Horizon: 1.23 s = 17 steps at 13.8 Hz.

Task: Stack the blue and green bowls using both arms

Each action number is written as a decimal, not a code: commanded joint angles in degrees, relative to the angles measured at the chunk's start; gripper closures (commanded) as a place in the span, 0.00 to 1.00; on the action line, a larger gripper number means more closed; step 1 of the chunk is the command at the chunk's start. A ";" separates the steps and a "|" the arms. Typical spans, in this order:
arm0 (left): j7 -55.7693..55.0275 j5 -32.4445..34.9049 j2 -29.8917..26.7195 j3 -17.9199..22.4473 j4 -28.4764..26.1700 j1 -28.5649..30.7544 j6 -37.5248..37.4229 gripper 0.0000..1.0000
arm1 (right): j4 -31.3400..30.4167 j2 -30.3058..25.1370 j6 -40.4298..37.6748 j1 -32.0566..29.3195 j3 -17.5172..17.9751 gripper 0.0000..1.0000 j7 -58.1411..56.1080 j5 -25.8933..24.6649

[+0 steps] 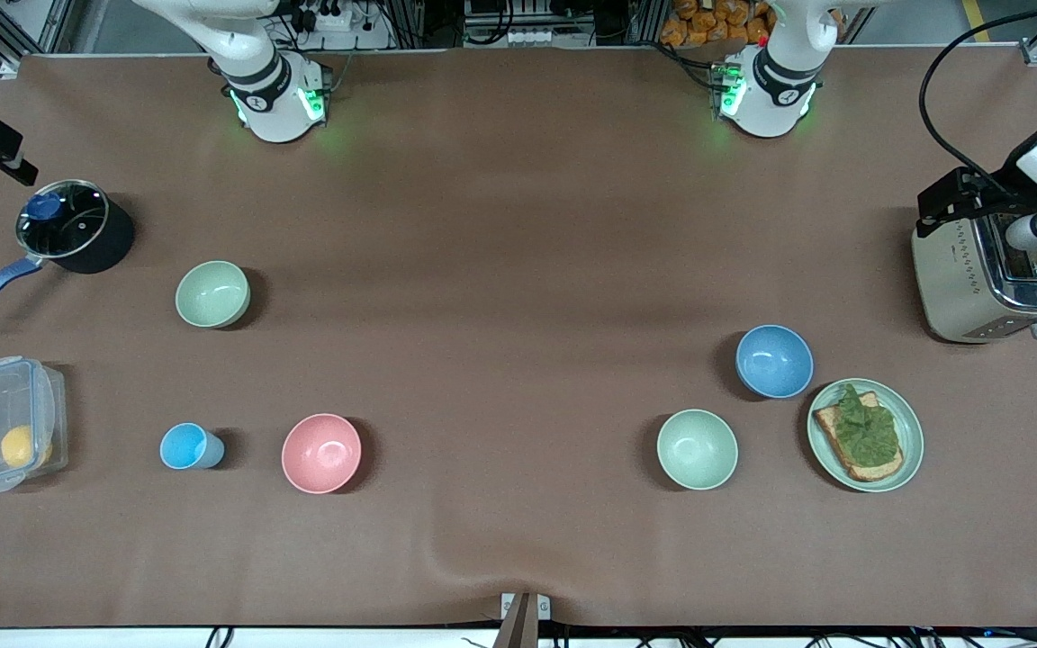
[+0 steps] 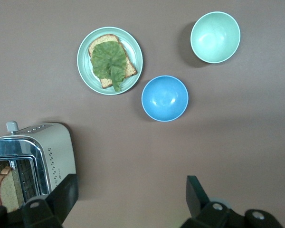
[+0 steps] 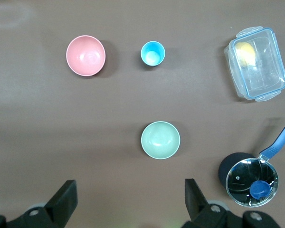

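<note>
Your two bowls sit at separate ends, which is why each arm gets one. The blue bowl (image 1: 774,361) rests just beside the plate (image 1: 908,419) of toast, toward the robots' bases from it. The green bowl (image 1: 212,293) lies well apart from that plate, toward the right arm's end. Your left gripper (image 2: 133,202) hangs with fingers spread over bare table near the toaster. Your right gripper (image 3: 130,202), also spread, hangs near the green bowl. Neither holds anything.
</note>
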 commanded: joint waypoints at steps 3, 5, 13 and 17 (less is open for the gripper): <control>0.60 0.24 2.05 -0.36 0.74 0.58 -0.66 0.00 | 0.31 -0.30 -0.98 -1.00 0.74 0.00 -0.35 -0.77; 0.60 0.16 2.67 -0.28 0.74 0.84 -0.31 0.00 | 0.22 -0.12 -0.80 -0.91 0.74 0.00 -0.35 -0.77; 1.21 0.25 10.49 -0.28 -2.67 2.78 4.51 0.00 | -0.57 2.41 -0.98 -0.73 0.92 0.00 -0.35 -1.30; 1.21 0.33 10.67 -0.28 -12.41 3.57 15.38 0.00 | -1.62 7.16 -1.15 -1.61 0.74 0.00 -0.61 -1.30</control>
